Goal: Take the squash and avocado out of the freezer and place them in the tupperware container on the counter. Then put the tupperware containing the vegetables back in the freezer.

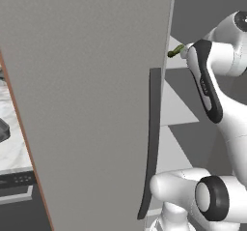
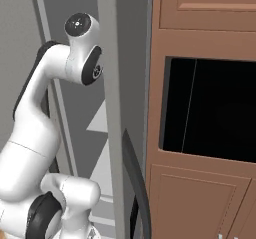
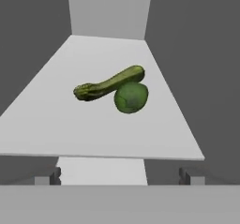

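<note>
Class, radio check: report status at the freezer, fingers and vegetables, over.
Fingers open, holding nothing, short of the shelf. Squash and avocado lie touching on it. Freezer door open; nothing between fingers and vegetables.

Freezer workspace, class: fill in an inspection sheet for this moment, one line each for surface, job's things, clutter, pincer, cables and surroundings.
Surface: pale grey freezer shelf, flat, bare apart from the two vegetables.
Job's things: long green squash lying on the shelf, against the round green avocado; freezer door swung open, dark handle on its edge; dark tupperware container on the marble counter, only partly seen.
Clutter: nothing seen.
Pincer: pincer open, empty, short of the shelf's front edge, facing the vegetables.
Cables: nothing seen.
Surroundings: brown wooden cabinets with a dark recess beside the freezer; black appliance panel under the counter.
</note>
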### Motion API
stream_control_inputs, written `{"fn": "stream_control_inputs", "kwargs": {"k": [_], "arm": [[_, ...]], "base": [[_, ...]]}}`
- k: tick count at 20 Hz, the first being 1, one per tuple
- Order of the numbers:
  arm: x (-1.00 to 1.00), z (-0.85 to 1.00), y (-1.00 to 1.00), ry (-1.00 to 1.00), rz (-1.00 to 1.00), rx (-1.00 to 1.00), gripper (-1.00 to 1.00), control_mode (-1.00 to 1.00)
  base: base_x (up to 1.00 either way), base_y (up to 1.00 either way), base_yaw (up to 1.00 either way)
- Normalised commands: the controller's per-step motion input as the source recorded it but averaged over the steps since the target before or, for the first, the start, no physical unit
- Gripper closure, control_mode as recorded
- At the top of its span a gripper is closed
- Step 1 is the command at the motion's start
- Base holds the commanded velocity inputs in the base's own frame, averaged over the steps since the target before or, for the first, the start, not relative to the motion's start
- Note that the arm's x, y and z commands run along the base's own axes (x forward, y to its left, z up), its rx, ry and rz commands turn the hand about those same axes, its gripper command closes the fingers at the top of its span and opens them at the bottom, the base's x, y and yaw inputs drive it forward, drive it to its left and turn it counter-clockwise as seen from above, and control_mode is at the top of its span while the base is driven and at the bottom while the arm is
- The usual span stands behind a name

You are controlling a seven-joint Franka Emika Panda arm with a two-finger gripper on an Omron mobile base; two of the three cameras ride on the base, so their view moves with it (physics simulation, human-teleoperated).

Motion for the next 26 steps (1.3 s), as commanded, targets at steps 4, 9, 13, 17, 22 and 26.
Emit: {"fn": "stream_control_inputs", "kwargs": {"k": [4, 9, 13, 17, 22, 26], "arm": [[0.56, 0.00, -0.12, 0.00, 0.00, 0.00, -1.00, -1.00], [0.56, -0.01, -0.06, 0.01, 0.00, 0.00, -1.00, -1.00], [0.44, -0.16, -0.06, 0.00, 0.00, 0.00, -1.00, -1.00], [0.28, -0.28, -0.07, 0.00, 0.00, 0.00, -1.00, -1.00], [0.24, -0.27, -0.05, 0.00, 0.00, 0.00, -1.00, -1.00], [0.35, -0.16, -0.08, 0.00, 0.00, 0.00, -1.00, -1.00]], "base": [[0.00, 0.00, 0.00], [0.00, 0.00, 0.00], [0.00, 0.00, 0.00], [0.00, 0.00, 0.00], [0.00, 0.00, 0.00], [0.00, 0.00, 0.00]]}}
